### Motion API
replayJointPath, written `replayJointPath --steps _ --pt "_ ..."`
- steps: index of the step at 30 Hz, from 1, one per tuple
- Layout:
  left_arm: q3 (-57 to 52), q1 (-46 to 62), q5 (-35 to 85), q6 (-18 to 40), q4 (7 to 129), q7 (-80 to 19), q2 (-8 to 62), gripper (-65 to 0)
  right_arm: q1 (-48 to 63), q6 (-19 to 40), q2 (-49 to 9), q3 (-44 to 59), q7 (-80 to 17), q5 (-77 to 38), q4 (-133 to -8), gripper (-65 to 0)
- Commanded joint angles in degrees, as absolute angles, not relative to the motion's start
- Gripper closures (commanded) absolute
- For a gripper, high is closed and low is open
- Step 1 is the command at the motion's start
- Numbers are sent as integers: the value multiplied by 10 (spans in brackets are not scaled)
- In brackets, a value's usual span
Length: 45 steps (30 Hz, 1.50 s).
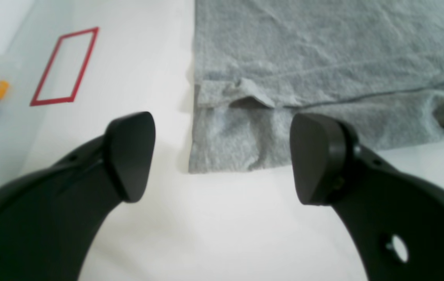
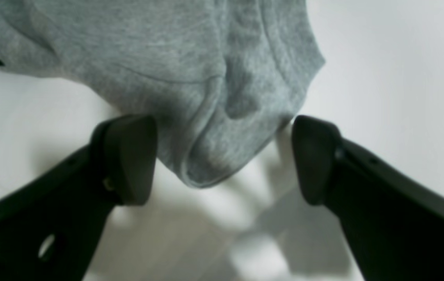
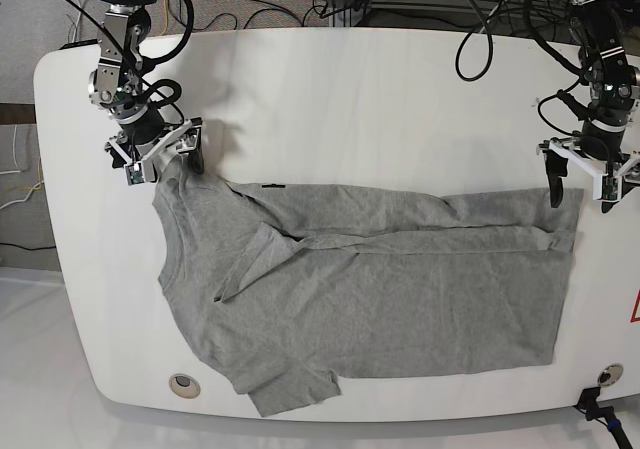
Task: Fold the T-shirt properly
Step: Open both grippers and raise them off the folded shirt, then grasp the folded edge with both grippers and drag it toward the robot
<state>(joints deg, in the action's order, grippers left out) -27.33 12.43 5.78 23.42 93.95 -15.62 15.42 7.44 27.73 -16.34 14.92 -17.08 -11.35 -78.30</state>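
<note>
1. The grey shirt [image 3: 370, 289] lies spread on the white table [image 3: 350, 89], its far long edge folded over toward the middle, a sleeve [image 3: 290, 389] sticking out at the near edge.
2. In the base view the right gripper [image 3: 158, 154] sits at the shirt's upper left corner, by the shoulder.
3. Its wrist view shows the jaws wide apart, with a rounded, bunched tip of the shirt [image 2: 206, 117] reaching in between them; the left finger [image 2: 128, 156] touches or nearly touches the cloth, but nothing is clamped.
4. The left gripper [image 3: 580, 179] hangs at the shirt's upper right corner, near the hem.
5. From the left wrist, its fingers [image 1: 132, 156] stand wide apart, empty, over bare table, with the shirt's folded corner [image 1: 229, 136] just ahead of the gap.
6. A red outlined rectangle [image 1: 66, 66] marks the table to the left of that corner.
</note>
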Motion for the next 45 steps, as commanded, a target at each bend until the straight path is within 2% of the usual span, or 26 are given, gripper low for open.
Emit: replayJointPath --steps 1,7,9,16,20,37,45 --pt "-276 123 64 232 947 -142 162 -509 59 282 -171 150 -169 -118 -790 -517" --pt "-277 133 64 232 948 -142 162 -509 19 282 -174 150 -168 -117 -736 -500" --pt "-278 133 64 232 947 -142 162 -509 4 283 -174 150 -166 -117 -718 -431" --pt "-278 133 64 233 947 -142 162 -509 6 283 -175 151 -146 -116 -706 -117" --pt "-278 132 64 232 936 -142 162 -509 7 283 -175 151 -146 -116 -706 0" --pt "-296 19 65 233 722 -142 165 -509 7 283 -175 150 -146 -114 -706 0" --pt "-293 -15 65 234 664 -142 165 -509 7 283 -175 151 -146 -116 -706 0"
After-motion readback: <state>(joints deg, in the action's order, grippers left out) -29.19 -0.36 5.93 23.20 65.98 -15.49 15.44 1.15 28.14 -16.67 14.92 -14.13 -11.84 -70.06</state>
